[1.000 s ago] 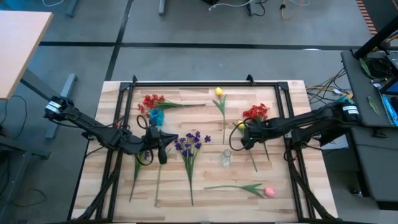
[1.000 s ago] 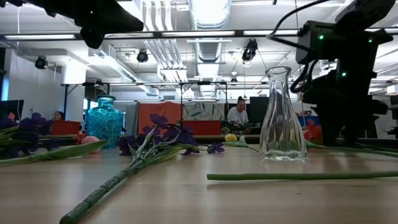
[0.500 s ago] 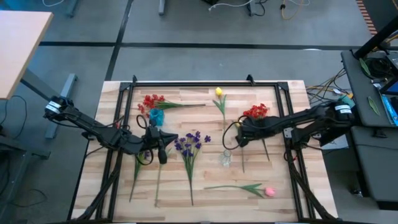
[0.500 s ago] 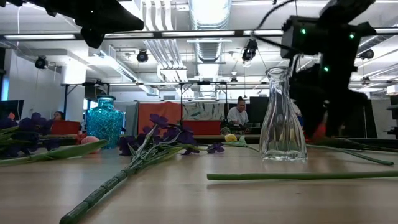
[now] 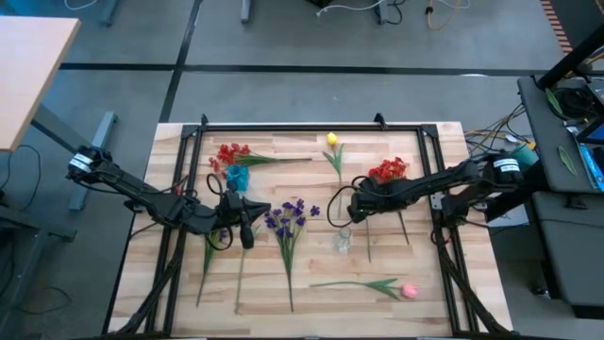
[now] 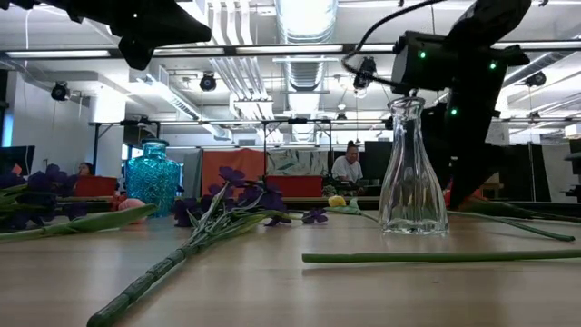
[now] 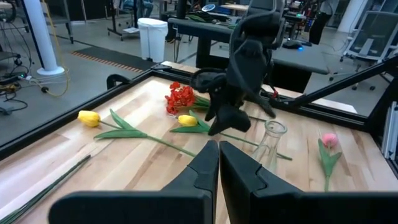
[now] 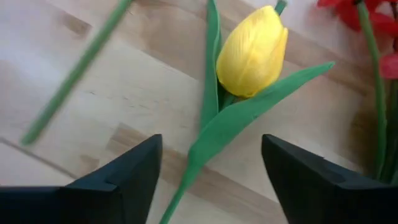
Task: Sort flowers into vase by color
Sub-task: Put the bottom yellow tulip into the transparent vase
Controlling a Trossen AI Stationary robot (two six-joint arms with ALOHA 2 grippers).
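Right claw [image 5: 357, 200] has slid further toward the middle of the counter since a second ago, now just beside the clear vase; left arm unchanged.

High view — wooden counter [image 5: 415, 283] with flowers scattered: red flowers [image 5: 229, 154] far side by the blue vase [image 5: 237, 177], a yellow tulip [image 5: 332, 141] at the far middle, a second red bunch [image 5: 388, 170] right of centre, purple flowers [image 5: 291, 215] in the middle, pink tulip [image 5: 409, 292] near the front edge. Clear vase [image 5: 343, 239] stands upright, nothing in it. Left claw [image 5: 245, 227] hangs between the blue vase and the purple flowers.

Low view — clear vase [image 6: 414, 173] upright, right arm dark just behind it. Blue vase [image 6: 153, 177] far left, purple flowers [image 6: 238, 204] lying flat, a green stem [image 6: 436, 258] across the front.

Left wrist view — left claw [image 7: 218, 163] closed, fingers pressed together, holding nothing. Beyond it the right arm over a second yellow tulip [image 7: 187, 120], with the first yellow tulip [image 7: 89, 117], red bunch [image 7: 180, 98], clear vase [image 7: 270, 144] and pink tulip [image 7: 329, 140] around.

Right wrist view — right claw [image 8: 208, 171] spread wide, fingers [image 8: 127, 171] either side of the yellow tulip's [image 8: 253, 53] stem and leaf, not gripping; the tulip lies on the counter. Red petals [image 8: 342, 6] at the edge.
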